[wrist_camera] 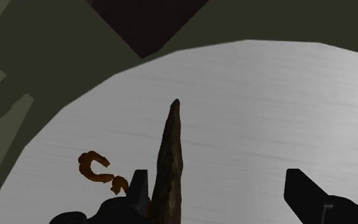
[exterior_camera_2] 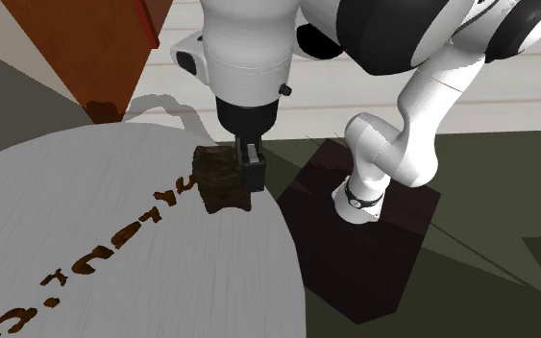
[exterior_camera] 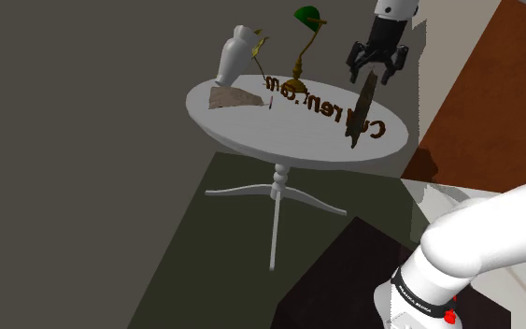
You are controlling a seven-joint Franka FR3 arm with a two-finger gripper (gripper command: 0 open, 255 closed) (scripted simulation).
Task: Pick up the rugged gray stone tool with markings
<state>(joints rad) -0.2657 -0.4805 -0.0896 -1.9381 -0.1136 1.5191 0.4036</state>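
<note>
A thin, rough dark-brown stone slab stands on edge, tilted, near the rim of the round white table on the side toward the arm. My gripper hangs right over its upper end. In the wrist view the fingers stand wide apart: the stone lies against one finger, and the other finger is far from it. From the second exterior view the stone looks like a dark block beside a finger. A second flat, pale brown stone piece lies at the table's far side.
Brown raised letters run across the tabletop. A white bottle-shaped figure and a green-shaded lamp stand at the back. The table has a thin pedestal. Dark floor lies beyond the table edge.
</note>
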